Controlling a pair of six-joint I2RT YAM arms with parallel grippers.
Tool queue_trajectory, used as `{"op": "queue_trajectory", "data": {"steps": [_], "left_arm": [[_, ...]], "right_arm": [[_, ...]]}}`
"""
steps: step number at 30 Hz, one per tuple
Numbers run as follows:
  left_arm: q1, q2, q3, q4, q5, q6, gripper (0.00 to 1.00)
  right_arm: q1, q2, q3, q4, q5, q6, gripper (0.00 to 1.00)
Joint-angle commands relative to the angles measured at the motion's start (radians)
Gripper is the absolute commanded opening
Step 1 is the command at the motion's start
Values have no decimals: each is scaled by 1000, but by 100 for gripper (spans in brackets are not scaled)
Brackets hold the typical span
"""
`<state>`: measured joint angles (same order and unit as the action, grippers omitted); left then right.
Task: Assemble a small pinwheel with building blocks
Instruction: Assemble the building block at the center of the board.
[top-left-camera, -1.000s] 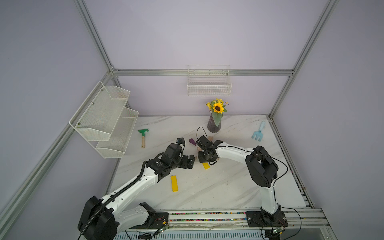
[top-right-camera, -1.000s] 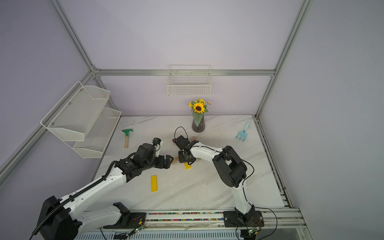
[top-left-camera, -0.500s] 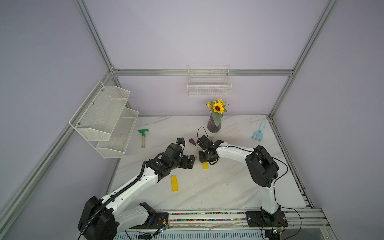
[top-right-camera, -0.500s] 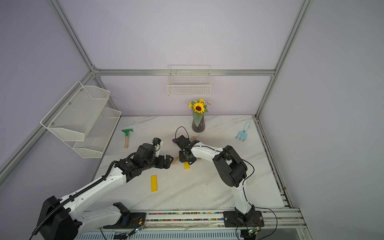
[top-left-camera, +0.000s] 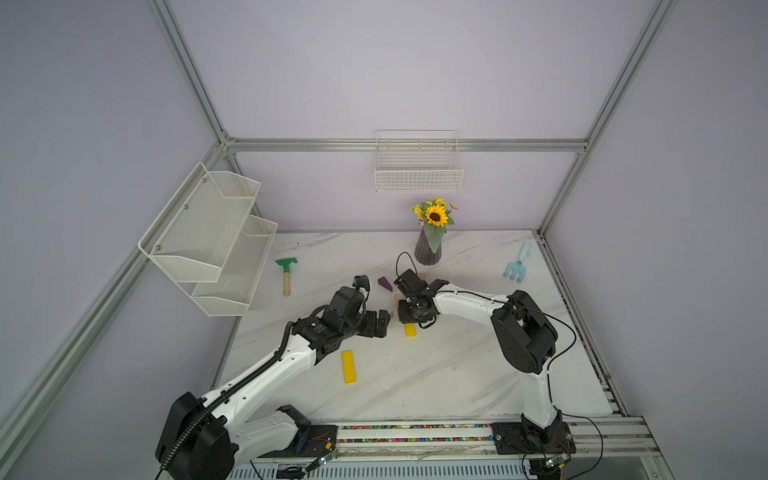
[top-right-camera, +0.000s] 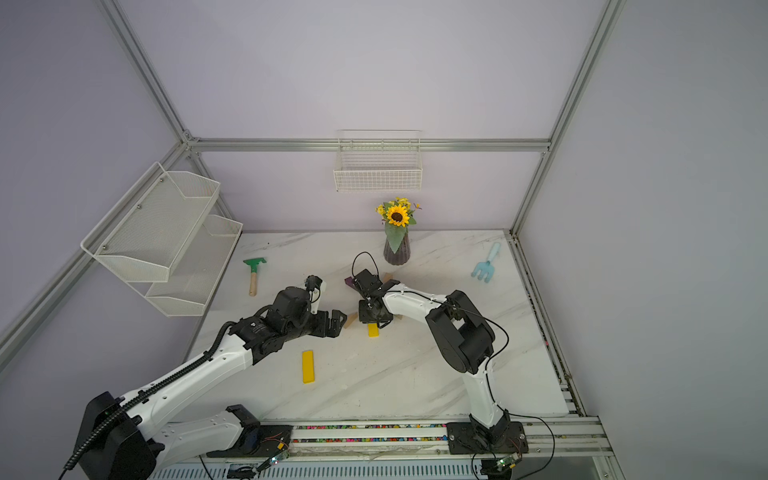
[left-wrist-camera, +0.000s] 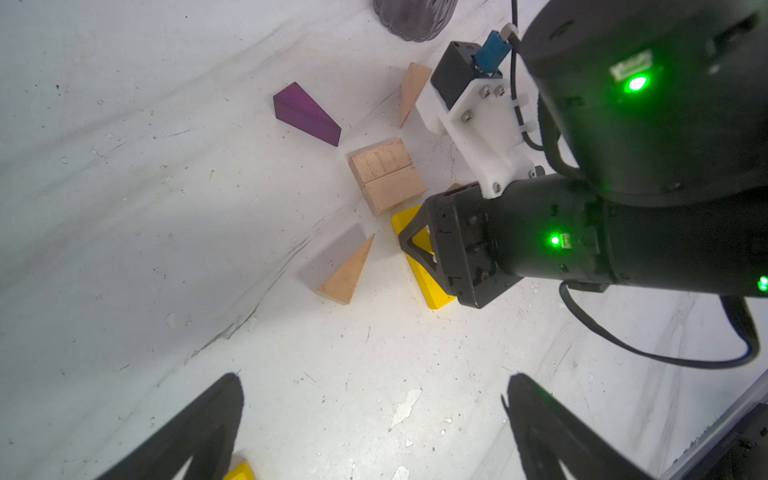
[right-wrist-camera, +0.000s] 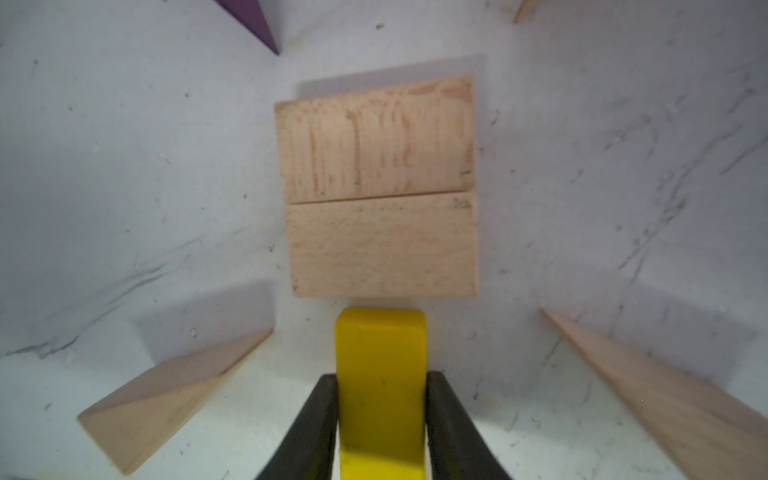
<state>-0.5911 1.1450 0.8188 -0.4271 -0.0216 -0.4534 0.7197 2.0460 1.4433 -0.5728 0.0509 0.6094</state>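
Observation:
Two plain rectangular blocks (right-wrist-camera: 380, 187) lie side by side as a pale wood square. My right gripper (right-wrist-camera: 380, 378) is shut on a yellow bar (right-wrist-camera: 380, 345), which lies flat with its end just short of the square. Plain wedges lie on either side of it, one here (right-wrist-camera: 166, 395) and one opposite (right-wrist-camera: 665, 395). The purple wedge (left-wrist-camera: 305, 113) and a third plain wedge (left-wrist-camera: 411, 89) lie beyond the square. My left gripper (left-wrist-camera: 374, 415) hovers open and empty beside the right gripper (top-left-camera: 411, 318). A second yellow bar (top-left-camera: 349, 365) lies nearer the front.
The sunflower vase (top-left-camera: 428, 249) stands just behind the blocks. A green toy hoe (top-left-camera: 286, 270) lies at the back left and a light blue rake (top-left-camera: 516, 264) at the back right. A wire shelf (top-left-camera: 216, 237) juts out over the table's left edge.
My right gripper's jaws have closed in on the yellow bar. The left arm has not moved.

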Motion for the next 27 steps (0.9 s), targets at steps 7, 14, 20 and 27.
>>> {"op": "queue_trajectory", "data": {"steps": [7, 14, 20, 27], "left_arm": [[4, -25, -10, 30, -3, -17, 100], [4, -25, -10, 30, -3, -18, 100], [5, -25, -10, 30, -1, -18, 100], [5, -25, -10, 30, -1, -19, 100]], "right_arm": [[-13, 41, 10, 4, 6, -2, 37], [-13, 49, 21, 5, 7, -12, 38], [-14, 55, 26, 2, 10, -16, 38], [-14, 53, 27, -1, 13, -20, 43]]}}
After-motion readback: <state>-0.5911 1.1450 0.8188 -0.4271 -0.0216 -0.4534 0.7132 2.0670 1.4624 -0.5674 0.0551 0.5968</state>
